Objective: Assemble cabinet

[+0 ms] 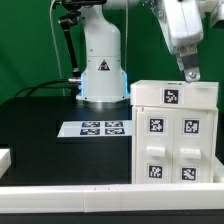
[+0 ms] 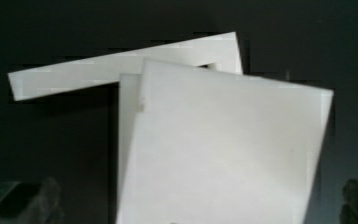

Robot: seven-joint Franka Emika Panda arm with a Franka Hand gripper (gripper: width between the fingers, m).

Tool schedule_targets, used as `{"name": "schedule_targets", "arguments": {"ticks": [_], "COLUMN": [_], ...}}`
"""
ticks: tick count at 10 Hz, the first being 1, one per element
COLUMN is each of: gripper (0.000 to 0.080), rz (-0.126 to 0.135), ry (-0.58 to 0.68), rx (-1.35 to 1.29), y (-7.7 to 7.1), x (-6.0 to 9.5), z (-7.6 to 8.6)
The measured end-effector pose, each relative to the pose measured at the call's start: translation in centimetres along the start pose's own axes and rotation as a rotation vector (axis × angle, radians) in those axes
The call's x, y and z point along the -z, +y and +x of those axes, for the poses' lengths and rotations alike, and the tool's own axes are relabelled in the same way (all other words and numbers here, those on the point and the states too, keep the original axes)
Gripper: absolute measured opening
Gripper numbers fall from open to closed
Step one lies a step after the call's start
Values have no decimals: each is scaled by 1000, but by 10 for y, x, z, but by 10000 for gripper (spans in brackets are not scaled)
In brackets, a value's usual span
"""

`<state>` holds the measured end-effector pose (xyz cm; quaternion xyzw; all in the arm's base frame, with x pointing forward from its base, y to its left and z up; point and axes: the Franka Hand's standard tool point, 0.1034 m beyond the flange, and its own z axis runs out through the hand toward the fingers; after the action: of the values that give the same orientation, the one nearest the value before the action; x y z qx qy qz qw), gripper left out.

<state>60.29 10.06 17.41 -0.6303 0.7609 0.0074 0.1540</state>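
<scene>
The cabinet (image 1: pixel 175 140) is a tall white box with several black-and-white tags on its front panels, standing on the black table at the exterior view's right. A tagged white slab (image 1: pixel 172 95) forms its top. My gripper (image 1: pixel 188 70) hangs just above that top, near its far edge. In the wrist view the cabinet's white body (image 2: pixel 220 140) fills the space under my gripper (image 2: pixel 194 205). The jaws stand wide open, one on each side of the white body, with a dark gap between each finger (image 2: pixel 19 200) and it. Nothing is held.
The marker board (image 1: pixel 97 128) lies flat in the table's middle, in front of the arm's white base (image 1: pixel 100 70). A long white rail (image 1: pixel 100 196) runs along the front edge. A small white piece (image 1: pixel 4 157) shows at the exterior view's far left.
</scene>
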Motion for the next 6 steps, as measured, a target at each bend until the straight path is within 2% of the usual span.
{"name": "schedule_targets", "arguments": {"ticks": [4, 5, 6], "gripper": [796, 796, 796], "rz": [-1, -17, -21], "ry": [-2, -6, -12], "rx": [96, 230, 336], "y": [0, 1, -1], "x": [0, 1, 3], "z": [-1, -1, -4]}}
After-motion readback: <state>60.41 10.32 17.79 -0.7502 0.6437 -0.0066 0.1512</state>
